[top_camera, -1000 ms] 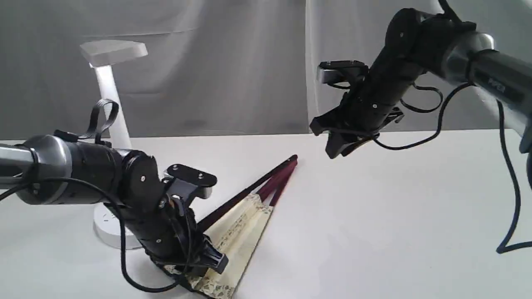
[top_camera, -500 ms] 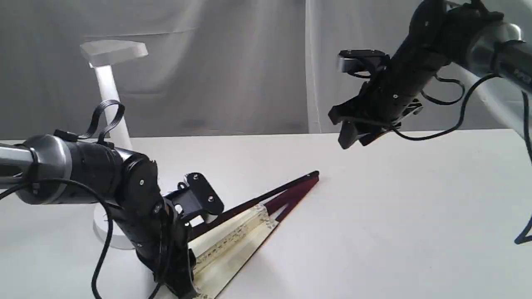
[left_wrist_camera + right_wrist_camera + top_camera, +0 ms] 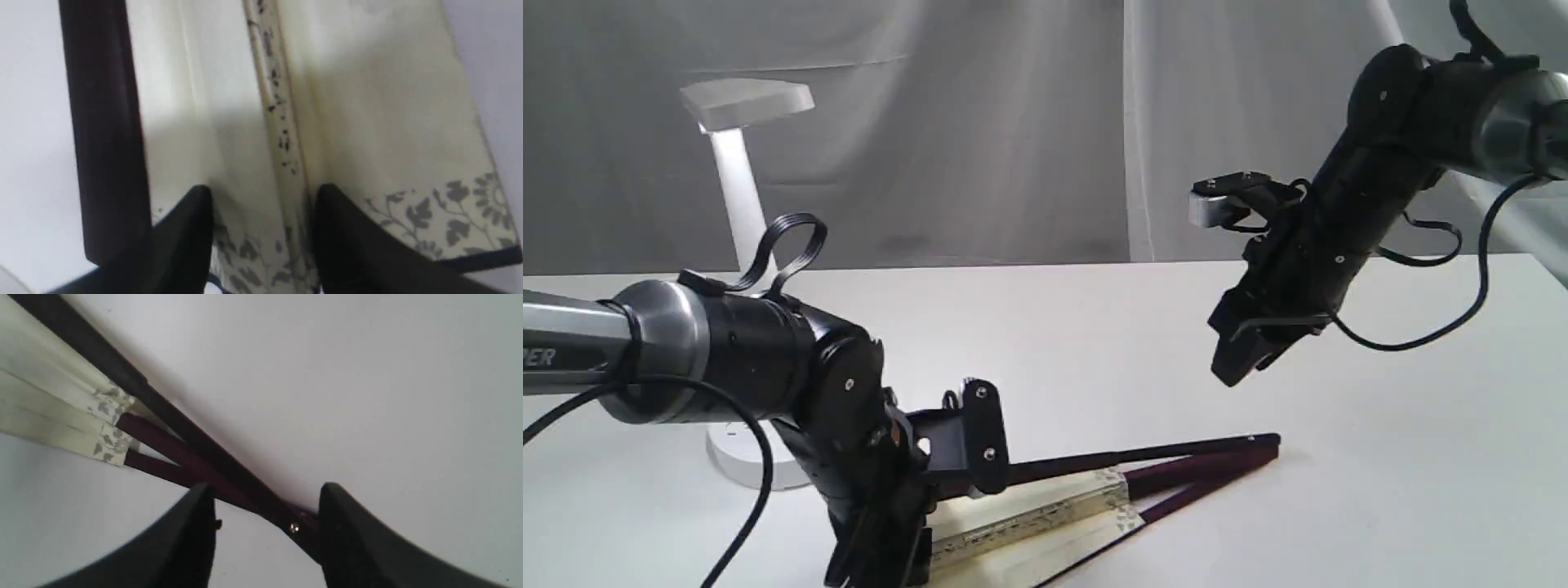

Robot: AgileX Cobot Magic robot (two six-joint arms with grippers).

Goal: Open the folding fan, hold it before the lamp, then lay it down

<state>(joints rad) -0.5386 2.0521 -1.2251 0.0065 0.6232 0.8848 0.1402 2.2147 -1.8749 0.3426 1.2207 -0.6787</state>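
The folding fan [image 3: 1045,510] lay partly open near the table's [image 3: 1380,490] front edge, with open room toward the right edge. My left gripper [image 3: 263,196] grasped its wide end. My right gripper [image 3: 1237,367] hung empty, jaws apart, above the narrow end. Only its wrist view showed the rivet [image 3: 293,528]. The lamp [image 3: 739,171] stood behind my left arm [image 3: 686,351].

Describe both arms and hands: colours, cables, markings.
Left arm and right arm: silver-grey tubes, black joints, loose black cables. Left arm has a looped ribbon cable and white lettering. Left hand and right hand: black tapered fingers. Right wrist carries a grey camera.
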